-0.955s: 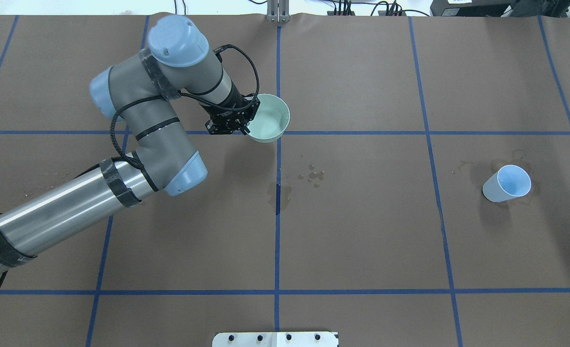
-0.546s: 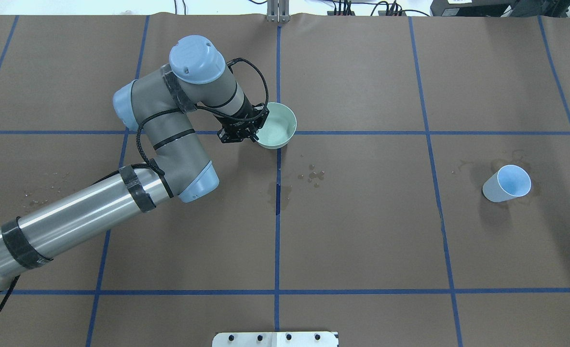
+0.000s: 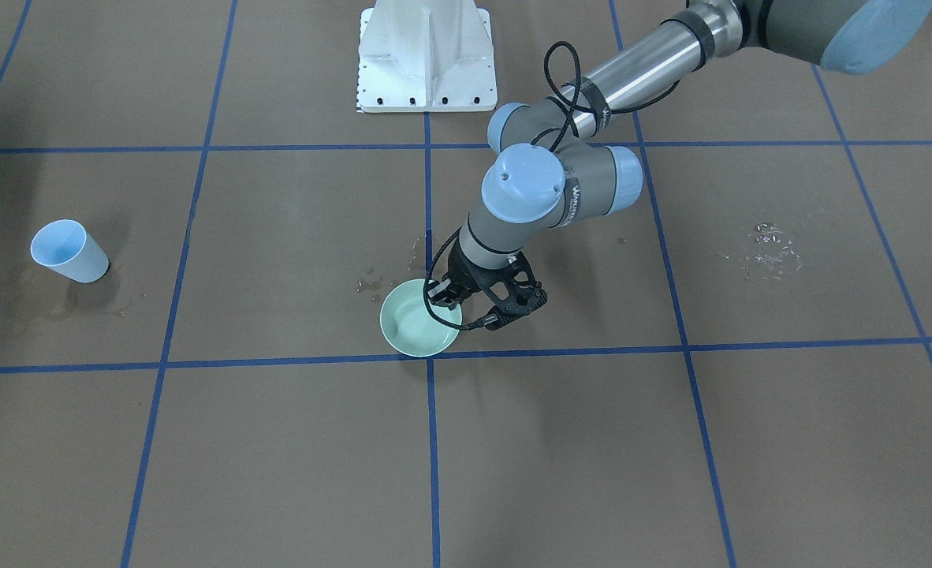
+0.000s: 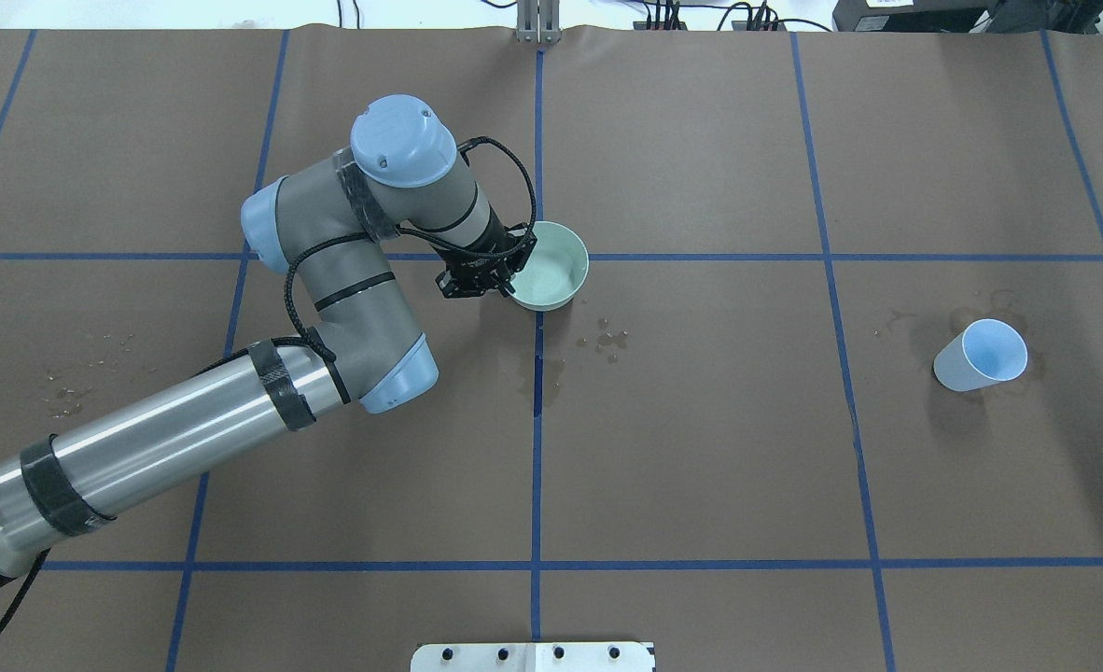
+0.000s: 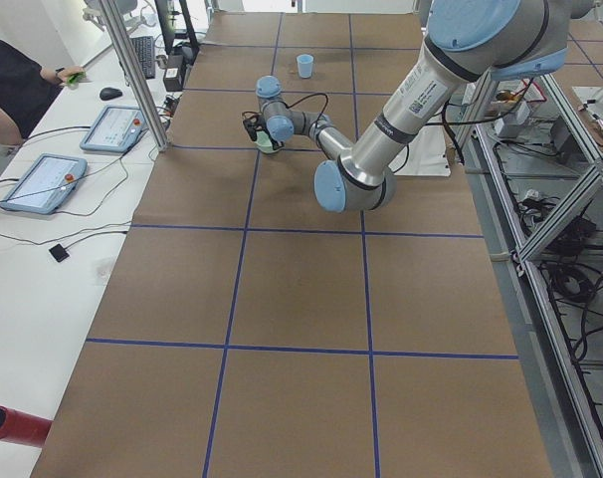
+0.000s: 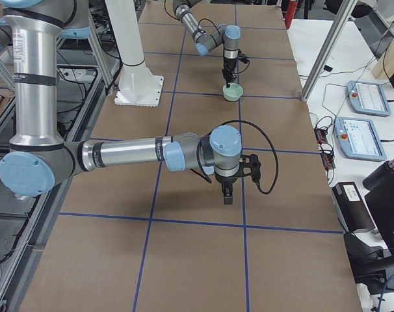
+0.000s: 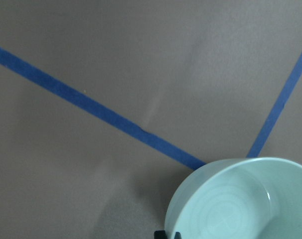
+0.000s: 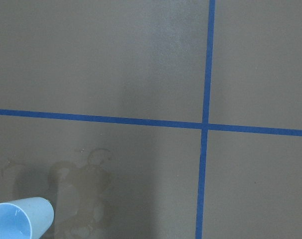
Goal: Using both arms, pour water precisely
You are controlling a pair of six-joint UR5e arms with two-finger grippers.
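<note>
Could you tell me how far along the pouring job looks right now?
Done: the left gripper is shut on the mint-green bowl at its rim, near the centre tape crossing. In hand: that bowl, held upright. Left: the blue cup stands ungripped on the robot's right, the right gripper hangs apart from it, and no pour shows; only wet patches mark the paper.

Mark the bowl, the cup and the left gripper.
bowl (image 4: 556,273), overhead view, inside bottom
cup (image 4: 986,352), overhead view, blue inner wall
left gripper (image 4: 511,279), overhead view, between fingertips at the bowl's rim
</note>
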